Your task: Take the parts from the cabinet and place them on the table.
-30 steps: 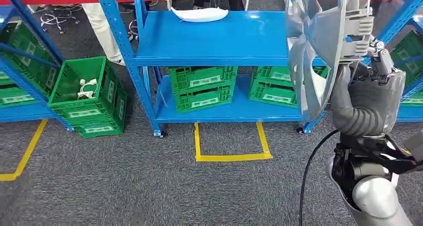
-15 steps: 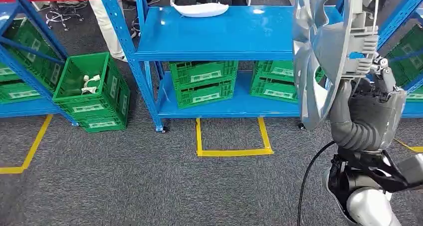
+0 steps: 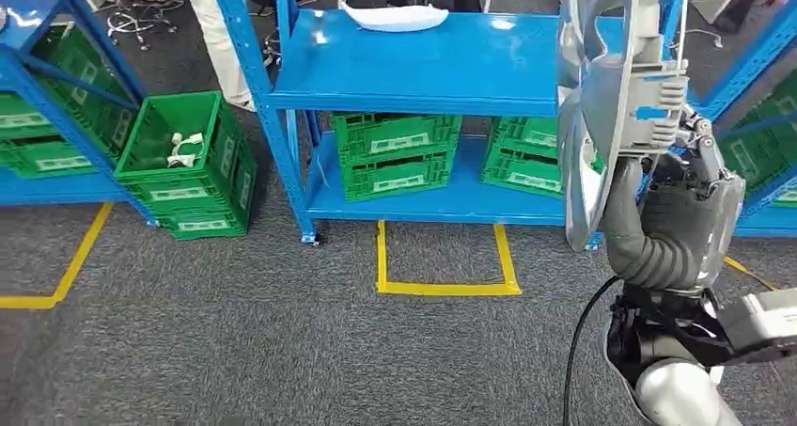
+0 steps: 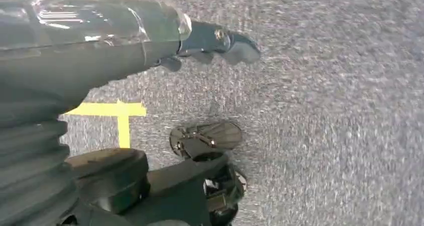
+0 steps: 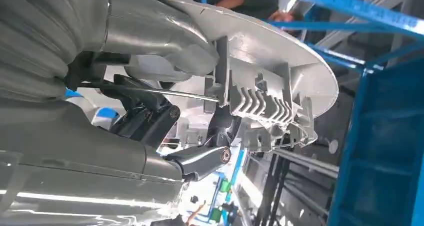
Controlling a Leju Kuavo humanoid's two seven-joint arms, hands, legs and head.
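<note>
A big grey fan-shaped part (image 3: 601, 97) with curved blades stands on edge at the right of the head view, in front of the blue shelving. My right hand (image 3: 691, 153) grips it by its ribbed hub, arm raised. The right wrist view shows the same part (image 5: 260, 51) close up, with the fingers of my right hand (image 5: 150, 111) wrapped round its hub. A white curved part (image 3: 395, 17) lies on the blue shelf board. My left hand (image 4: 210, 41) hangs over the grey carpet, fingers stretched out and holding nothing.
The blue shelf rack (image 3: 414, 64) stands ahead with green crates (image 3: 395, 158) on its lower board. A green crate (image 3: 183, 167) with white pieces sits on the floor at left. Yellow tape (image 3: 442, 285) marks a square on the carpet. A person's legs (image 3: 221, 40) stand behind the rack.
The whole picture has shifted to the right, so the camera has moved. My right hand still holds the grey part upright in the same grip.
</note>
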